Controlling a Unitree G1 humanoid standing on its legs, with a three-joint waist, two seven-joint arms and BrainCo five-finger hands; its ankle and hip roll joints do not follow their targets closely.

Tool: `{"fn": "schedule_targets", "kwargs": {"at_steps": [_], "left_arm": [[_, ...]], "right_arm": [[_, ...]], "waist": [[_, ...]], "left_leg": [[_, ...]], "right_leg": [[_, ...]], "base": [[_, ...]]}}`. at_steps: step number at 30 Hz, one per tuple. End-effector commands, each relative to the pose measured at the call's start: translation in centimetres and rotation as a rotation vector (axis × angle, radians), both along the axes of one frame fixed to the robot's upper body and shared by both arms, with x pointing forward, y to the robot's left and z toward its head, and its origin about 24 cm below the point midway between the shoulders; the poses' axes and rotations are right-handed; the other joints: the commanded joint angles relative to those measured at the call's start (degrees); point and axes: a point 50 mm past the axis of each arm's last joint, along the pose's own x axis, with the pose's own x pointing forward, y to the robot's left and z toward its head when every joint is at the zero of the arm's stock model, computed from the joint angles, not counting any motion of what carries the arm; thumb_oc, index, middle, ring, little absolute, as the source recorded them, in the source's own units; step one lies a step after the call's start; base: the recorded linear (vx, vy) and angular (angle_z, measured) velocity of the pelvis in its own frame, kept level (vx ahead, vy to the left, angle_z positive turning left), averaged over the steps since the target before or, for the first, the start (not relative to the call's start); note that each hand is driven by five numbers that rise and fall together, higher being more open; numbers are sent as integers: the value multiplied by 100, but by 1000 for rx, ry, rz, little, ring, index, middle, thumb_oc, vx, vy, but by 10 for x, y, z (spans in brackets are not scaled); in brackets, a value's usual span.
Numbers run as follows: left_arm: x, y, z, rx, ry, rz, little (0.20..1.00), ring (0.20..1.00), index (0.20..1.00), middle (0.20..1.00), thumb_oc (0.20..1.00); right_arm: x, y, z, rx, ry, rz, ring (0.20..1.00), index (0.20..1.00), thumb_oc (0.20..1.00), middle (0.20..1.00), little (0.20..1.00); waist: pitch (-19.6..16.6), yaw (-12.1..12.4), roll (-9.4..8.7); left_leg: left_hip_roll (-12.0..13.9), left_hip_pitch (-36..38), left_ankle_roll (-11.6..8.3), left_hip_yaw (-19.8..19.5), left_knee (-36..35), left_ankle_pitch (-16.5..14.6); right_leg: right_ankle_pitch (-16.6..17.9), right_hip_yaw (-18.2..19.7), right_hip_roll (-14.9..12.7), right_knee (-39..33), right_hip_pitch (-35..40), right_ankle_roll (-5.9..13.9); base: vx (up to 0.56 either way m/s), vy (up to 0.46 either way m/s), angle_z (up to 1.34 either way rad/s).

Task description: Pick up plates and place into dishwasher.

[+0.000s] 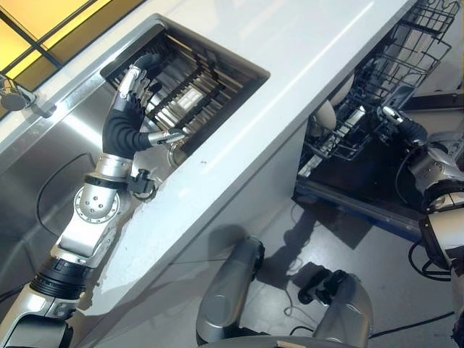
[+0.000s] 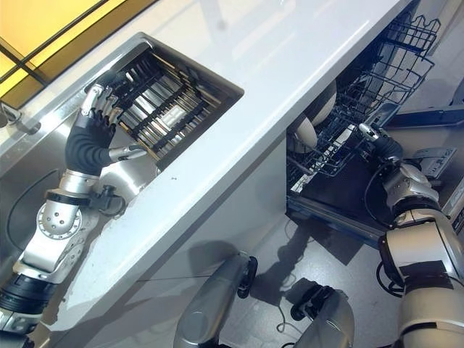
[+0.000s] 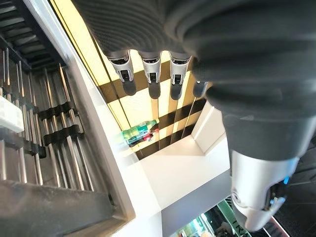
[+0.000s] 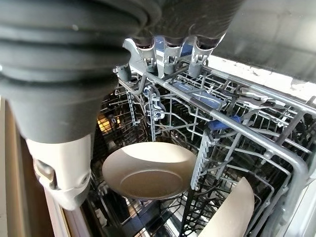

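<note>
Two cream plates stand in the lower dishwasher rack (image 4: 276,148): one plate (image 4: 148,170) deep inside, a second plate (image 4: 232,212) nearer its edge; from the head they show as pale shapes (image 1: 326,112) under the counter. My right hand (image 1: 406,130) is at the rack's upper rail with its fingers (image 4: 165,54) just above the wire, holding nothing. Over the sink's drying rack (image 1: 188,87), my left hand (image 1: 127,119) is raised with straight fingers (image 3: 148,74) and is empty. A small white piece (image 1: 191,94) lies among the rack's bars.
A long white counter (image 1: 290,65) runs between sink and dishwasher. The steel sink basin (image 1: 51,181) lies by my left arm, with a tap (image 1: 14,94) at its far edge. The dishwasher door (image 1: 362,181) hangs open, low over the grey floor.
</note>
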Motion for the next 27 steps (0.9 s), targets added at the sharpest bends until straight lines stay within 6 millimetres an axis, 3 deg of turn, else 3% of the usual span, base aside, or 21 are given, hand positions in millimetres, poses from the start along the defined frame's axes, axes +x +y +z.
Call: {"fn": "schedule_targets", "kwargs": {"at_steps": [1,6,11,12,15,21,27], "left_arm": [[-7,3,2,-56,-70,-7,1000,1000,1000,1000,1000],[-3,-13,4,-55,-91,-7,1000,1000,1000,1000,1000],[2,-30,-7,-71,-73,19,1000,1000,1000,1000,1000],[3,-34,-11,-78,-66,24,1000,1000,1000,1000,1000],[3,-42,-21,-96,-46,28,1000,1000,1000,1000,1000],[0,-48,-39,-117,2,30,1000,1000,1000,1000,1000],[1,-44,-44,-118,39,34,1000,1000,1000,1000,1000]], "right_arm": [[35,76,85,-90,-385,165,1000,1000,1000,1000,1000],[31,62,60,-272,-269,-113,1000,1000,1000,1000,1000],[24,75,32,-438,-224,-367,1000,1000,1000,1000,1000],[21,80,24,-459,-220,-427,1000,1000,1000,1000,1000],[11,89,6,-523,-209,-550,1000,1000,1000,1000,1000],[-11,73,-43,-463,-39,-737,1000,1000,1000,1000,1000],[-28,55,-71,-558,115,-899,1000,1000,1000,1000,1000]], "waist": [[588,150,-159],[574,-115,-318],[484,-459,-447],[459,-521,-458],[380,-661,-484],[175,-774,-515],[21,-760,-521]], "left_leg": [[-177,-27,602,469,-211,-140],[49,322,652,590,-187,-325],[294,872,685,749,-307,-491],[335,953,717,824,-442,-340],[380,1257,707,866,-623,-360],[415,1788,664,946,-1082,-319],[388,2053,665,991,-1405,-258]], "right_leg": [[61,228,294,-72,184,106],[91,338,365,-278,518,68],[112,475,493,-639,1046,29],[265,420,492,-820,1142,-37],[337,494,551,-1112,1440,-2],[489,575,616,-1654,1935,133],[615,594,656,-1962,2146,243]], "base": [[-96,55,-2],[-73,84,-11],[-17,147,-26],[-40,134,-28],[19,129,-34],[80,90,-17],[82,39,-6]]}}
